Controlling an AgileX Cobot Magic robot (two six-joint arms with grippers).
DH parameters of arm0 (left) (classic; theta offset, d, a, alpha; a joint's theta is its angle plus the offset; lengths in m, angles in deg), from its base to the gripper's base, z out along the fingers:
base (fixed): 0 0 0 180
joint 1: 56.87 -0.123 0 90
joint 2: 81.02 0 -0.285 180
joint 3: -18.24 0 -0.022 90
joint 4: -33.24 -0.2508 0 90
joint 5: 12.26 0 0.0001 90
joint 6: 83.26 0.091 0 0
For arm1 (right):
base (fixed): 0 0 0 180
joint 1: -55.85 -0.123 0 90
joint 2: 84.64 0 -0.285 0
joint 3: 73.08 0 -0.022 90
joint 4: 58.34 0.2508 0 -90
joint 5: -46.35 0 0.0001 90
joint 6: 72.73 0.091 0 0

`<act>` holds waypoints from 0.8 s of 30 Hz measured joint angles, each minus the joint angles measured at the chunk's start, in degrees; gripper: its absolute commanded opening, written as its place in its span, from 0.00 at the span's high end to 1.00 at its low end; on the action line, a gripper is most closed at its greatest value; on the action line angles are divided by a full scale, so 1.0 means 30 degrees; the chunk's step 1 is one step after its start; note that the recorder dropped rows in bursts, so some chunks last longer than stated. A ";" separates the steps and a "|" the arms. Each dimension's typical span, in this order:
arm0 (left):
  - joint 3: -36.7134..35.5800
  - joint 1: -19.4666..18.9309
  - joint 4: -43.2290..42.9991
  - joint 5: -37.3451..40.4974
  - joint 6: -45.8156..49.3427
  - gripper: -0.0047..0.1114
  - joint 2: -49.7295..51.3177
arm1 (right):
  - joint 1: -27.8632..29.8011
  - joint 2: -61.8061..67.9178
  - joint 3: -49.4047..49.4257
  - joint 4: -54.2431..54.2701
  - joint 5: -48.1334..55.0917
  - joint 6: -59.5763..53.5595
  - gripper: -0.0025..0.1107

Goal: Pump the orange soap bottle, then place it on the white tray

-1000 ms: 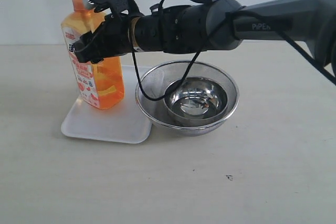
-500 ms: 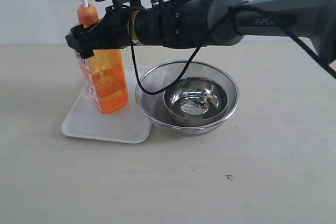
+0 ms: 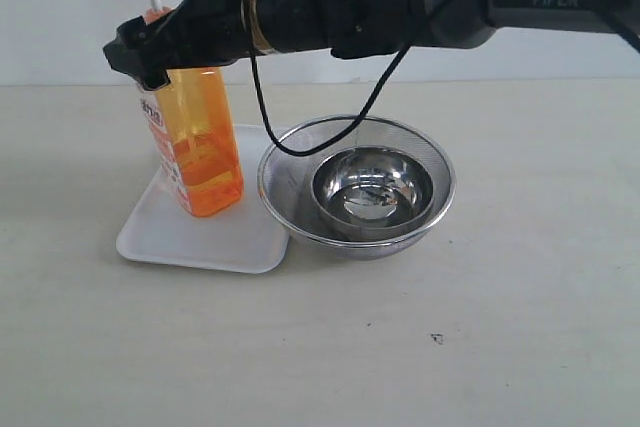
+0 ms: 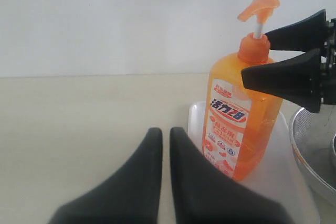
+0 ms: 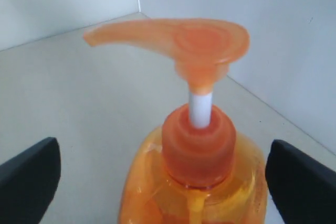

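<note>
Right gripper [image 4: 257, 56] spread wide, jaws flanking the neck of the orange soap bottle [image 3: 200, 147] without clasping it, bottle upright on the white tray [image 3: 200, 242] — steel mesh strainer [image 3: 285, 172] just beside, small steel bowl [image 3: 372, 187] inside it, left gripper [image 4: 164, 132] pinched closed.

The exterior camera is looking from the front, slightly downward, across the pale wooden table [image 3: 500, 347] toward the wall, from a middling distance. The left wrist camera is sitting low, looking level past the black left gripper [image 4: 161, 132]. The right wrist camera is hanging very close, angled down. All three are sharing one thing: the tall translucent orange soap bottle [image 3: 205, 147] [image 4: 236, 124] [image 5: 199, 156].
</note>
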 measured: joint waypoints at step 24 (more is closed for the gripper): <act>0.0000 0.0000 -0.0717 -0.0517 0.0067 0.92 0.0000 | 0.6204 -0.1732 -0.0010 -0.1834 -1.5330 0.3993 0.32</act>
